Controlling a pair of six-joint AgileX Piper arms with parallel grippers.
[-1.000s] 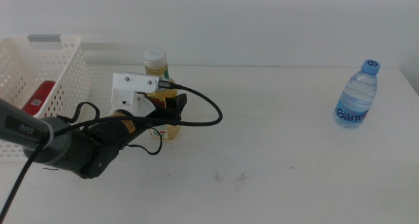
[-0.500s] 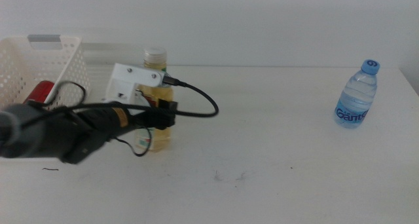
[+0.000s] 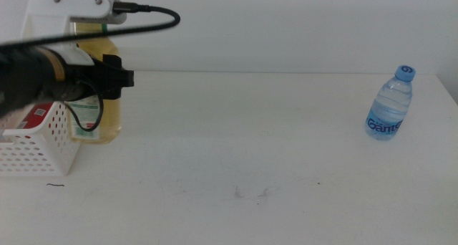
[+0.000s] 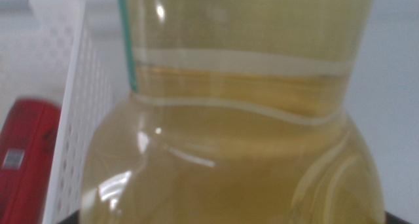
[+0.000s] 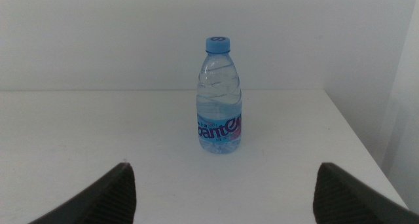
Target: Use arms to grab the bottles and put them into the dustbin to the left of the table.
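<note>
My left gripper point(image 3: 109, 76) is shut on the yellow juice bottle point(image 3: 99, 114) and holds it upright, raised at the far left beside the right wall of the dustbin point(image 3: 34, 156). In the left wrist view the juice bottle point(image 4: 242, 152) fills the picture, with the dustbin wall point(image 4: 73, 112) beside it. The red can point(image 3: 33, 116) lies inside the dustbin, and the left wrist view also shows this red can point(image 4: 25, 160). The blue-capped water bottle point(image 3: 391, 103) stands upright at the table's far right. My right gripper point(image 5: 222, 196) is open, facing the water bottle point(image 5: 220, 99) from a distance.
The white table point(image 3: 257, 159) has small dark scuff marks point(image 3: 250, 193) near its front middle. A black cable point(image 3: 147, 14) arcs from the left wrist housing. The table's right edge runs to the right of the water bottle.
The left arm has lifted the juice bottle and carried it left, from the table's middle-left up to the dustbin's right side. The water bottle has not moved.
</note>
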